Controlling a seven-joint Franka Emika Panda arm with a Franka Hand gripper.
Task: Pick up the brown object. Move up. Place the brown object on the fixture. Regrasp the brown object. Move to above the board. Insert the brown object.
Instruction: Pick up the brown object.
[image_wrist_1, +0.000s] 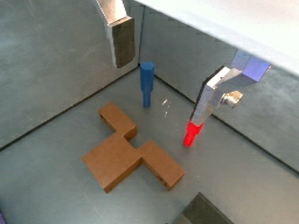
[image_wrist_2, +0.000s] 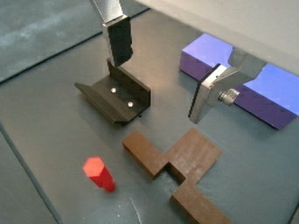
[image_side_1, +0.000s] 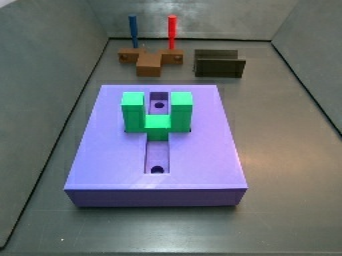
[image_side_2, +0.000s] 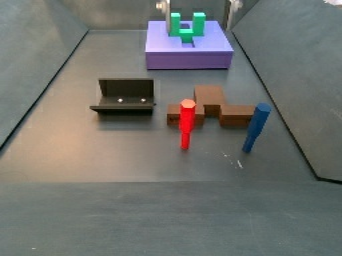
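While the brown object (image_wrist_2: 176, 166) lies ungrasped on the floor beside the empty fixture (image_wrist_2: 114, 96), the hand (image_wrist_2: 163, 74) hovers spread above, every step remaining.

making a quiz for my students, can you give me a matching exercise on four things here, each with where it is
Things:
1. green block
2. red peg
3. brown object
4. gripper

Places:
A. lying flat on the floor between the pegs and the board
B. standing upright on the floor beside the blue peg
C. on top of the board, astride its slot
D. in the air above the floor, holding nothing, the brown object below it

Pairs: 1-C, 2-B, 3-A, 4-D
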